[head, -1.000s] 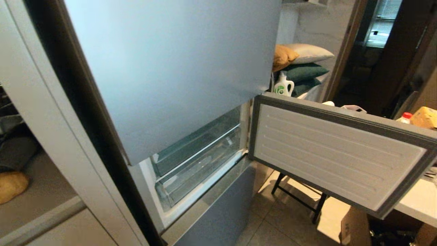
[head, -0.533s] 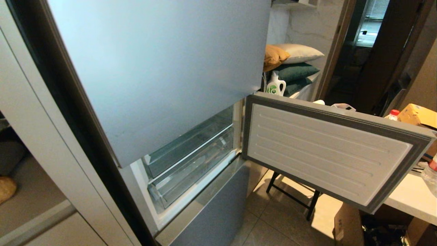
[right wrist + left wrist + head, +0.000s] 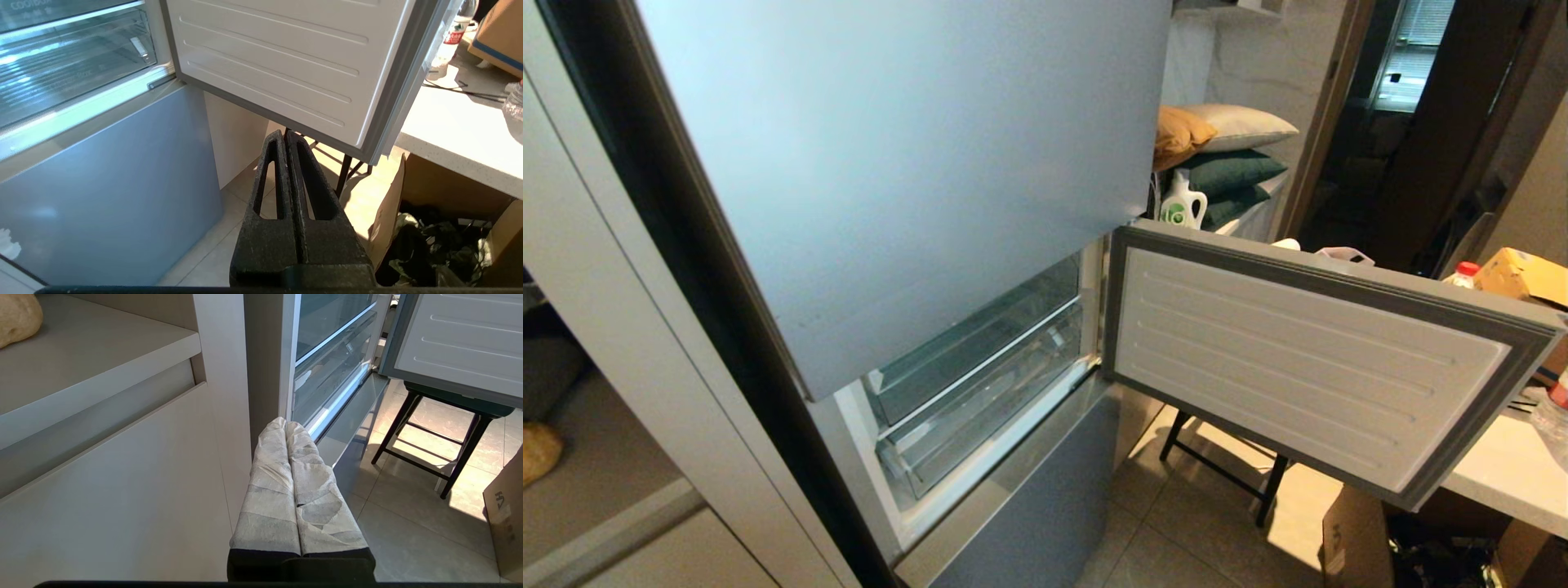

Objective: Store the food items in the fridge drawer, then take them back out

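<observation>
The wide, shallow, transparent plastic fridge drawer [image 3: 980, 412] with a ribbed floor sits pushed into the silver-grey fridge, empty, ahead of and above both pincers. A tan-brown oval potato [image 3: 18, 316] lies on a grey ledge, well apart from the left pincer [image 3: 286, 426].

The head camera has swung right, so the fridge [image 3: 915, 180] sits further left in frame.
</observation>
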{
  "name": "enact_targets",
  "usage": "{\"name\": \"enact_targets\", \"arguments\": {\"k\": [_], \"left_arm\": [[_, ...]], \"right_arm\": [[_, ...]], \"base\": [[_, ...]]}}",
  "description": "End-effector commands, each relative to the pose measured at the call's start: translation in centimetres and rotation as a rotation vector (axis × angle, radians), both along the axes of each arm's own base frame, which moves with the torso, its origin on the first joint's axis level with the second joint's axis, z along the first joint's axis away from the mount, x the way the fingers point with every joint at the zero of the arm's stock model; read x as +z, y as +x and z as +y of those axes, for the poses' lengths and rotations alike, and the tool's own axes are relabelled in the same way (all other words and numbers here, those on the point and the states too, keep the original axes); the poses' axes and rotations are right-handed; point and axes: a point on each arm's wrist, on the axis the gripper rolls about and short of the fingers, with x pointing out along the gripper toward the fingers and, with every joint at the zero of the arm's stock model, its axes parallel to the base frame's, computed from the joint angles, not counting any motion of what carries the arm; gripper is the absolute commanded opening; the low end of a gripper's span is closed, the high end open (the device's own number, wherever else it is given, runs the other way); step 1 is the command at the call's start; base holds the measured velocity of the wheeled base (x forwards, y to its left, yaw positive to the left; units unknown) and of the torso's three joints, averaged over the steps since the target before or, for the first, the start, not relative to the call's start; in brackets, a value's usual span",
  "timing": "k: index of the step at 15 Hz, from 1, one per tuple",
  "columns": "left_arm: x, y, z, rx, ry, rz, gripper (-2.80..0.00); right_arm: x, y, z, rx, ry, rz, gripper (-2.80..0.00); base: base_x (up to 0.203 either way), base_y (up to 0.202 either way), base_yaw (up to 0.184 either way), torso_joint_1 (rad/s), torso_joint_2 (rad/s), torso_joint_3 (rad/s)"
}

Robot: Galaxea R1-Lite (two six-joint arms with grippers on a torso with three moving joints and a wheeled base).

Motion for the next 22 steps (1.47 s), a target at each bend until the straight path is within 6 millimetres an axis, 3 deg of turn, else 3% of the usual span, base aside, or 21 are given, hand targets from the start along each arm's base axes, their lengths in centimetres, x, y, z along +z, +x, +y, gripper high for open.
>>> {"name": "enact_targets", "arguments": {"k": [1,3,5,8,10,12,14,18,22], "left_arm": [[-0.3,0.1,0.0,0.001,0.000,0.010,-2.80],[-0.3,0.1,0.0,0.001,0.000,0.011,-2.80],[-0.3,0.1,0.0,0.001,-0.001,0.009,-2.80],[-0.3,0.1,0.0,0.000,0.000,0.009,-2.80],[-0.3,0.1,0.0,0.000,0.000,0.010,-2.80],[-0.3,0.1,0.0,-0.001,0.000,0.011,-2.80],[-0.3,0.1,0.0,0.001,0.000,0.010,-2.80],[-0.2,0.1,0.0,0.001,0.000,0.009,-2.80],[-0.3,0.1,0.0,-0.001,-0.001,0.010,-2.80]], "right_arm": [[0.3,-0.1,0.0,-0.007,0.005,-0.010,-2.80],[3.2,-1.1,-0.2,-0.071,0.027,-0.055,-2.80],[7.8,-1.5,-0.2,-0.120,0.129,-0.051,-2.80],[12.6,2.9,-0.4,-0.312,0.290,0.091,-2.80],[14.0,6.9,-2.2,-0.501,0.374,0.108,-2.80],[14.4,8.7,-5.4,-0.638,0.438,0.057,-2.80],[14.0,9.1,-9.1,-0.705,0.504,0.050,-2.80],[10.8,9.9,-16.5,-0.719,0.582,0.115,-2.80],[8.4,11.0,-21.1,-0.673,0.574,0.109,-2.80]], "base": [[0.000,0.000,0.000,0.000,0.00,0.000],[0.000,0.000,0.000,0.000,0.00,0.000],[0.000,0.000,0.000,0.000,0.00,0.000],[0.000,0.000,0.000,0.000,0.00,0.000],[0.000,0.000,0.000,0.000,0.00,0.000],[0.000,0.000,0.000,0.000,0.00,0.000],[0.000,0.000,0.000,0.000,0.00,0.000],[0.000,0.000,0.000,0.000,0.00,0.000],[0.000,0.000,0.000,0.000,0.00,0.000]]}}
